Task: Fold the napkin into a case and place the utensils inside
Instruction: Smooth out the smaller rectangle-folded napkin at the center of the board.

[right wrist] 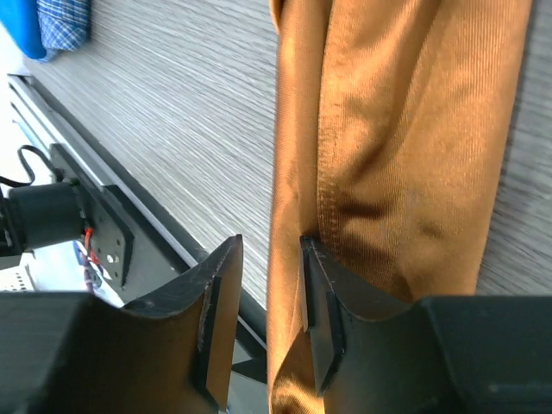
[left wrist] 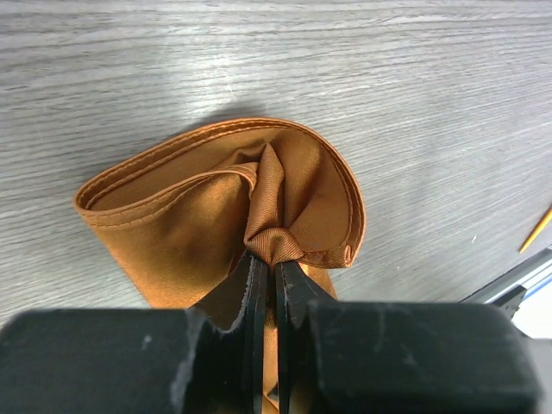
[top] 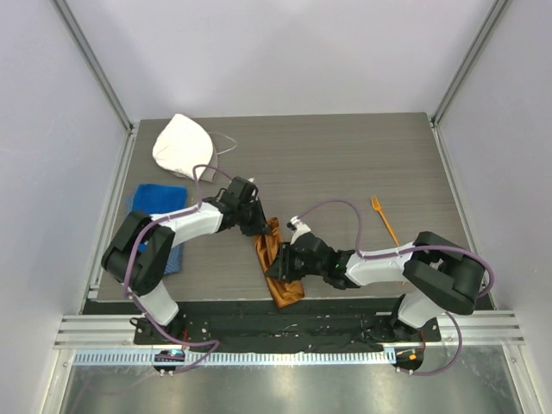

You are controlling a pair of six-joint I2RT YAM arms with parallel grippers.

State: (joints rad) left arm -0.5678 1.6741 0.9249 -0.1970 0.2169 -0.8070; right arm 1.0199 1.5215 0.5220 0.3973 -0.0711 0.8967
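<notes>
The rust-orange napkin (top: pixel 278 267) lies as a narrow, creased strip near the table's front edge, running from the middle toward the front. My left gripper (top: pixel 259 228) is shut on a bunched fold at the strip's far end, and the cloth (left wrist: pixel 216 207) puffs open into a loop beyond my left gripper (left wrist: pixel 274 263). My right gripper (top: pixel 290 259) stands open over the strip's near part. In the right wrist view a hemmed edge of the napkin (right wrist: pixel 405 129) hangs between the jaws of my right gripper (right wrist: pixel 269 246), with a gap beside the left finger. An orange fork (top: pixel 384 220) lies to the right.
A blue towel (top: pixel 159 203) lies at the left under my left arm, with a white rounded cloth cap (top: pixel 183 147) behind it. The table's front edge and the black rail (right wrist: pixel 95 233) run close under my right gripper. The fork's tip (left wrist: pixel 536 228) shows at the right of the left wrist view.
</notes>
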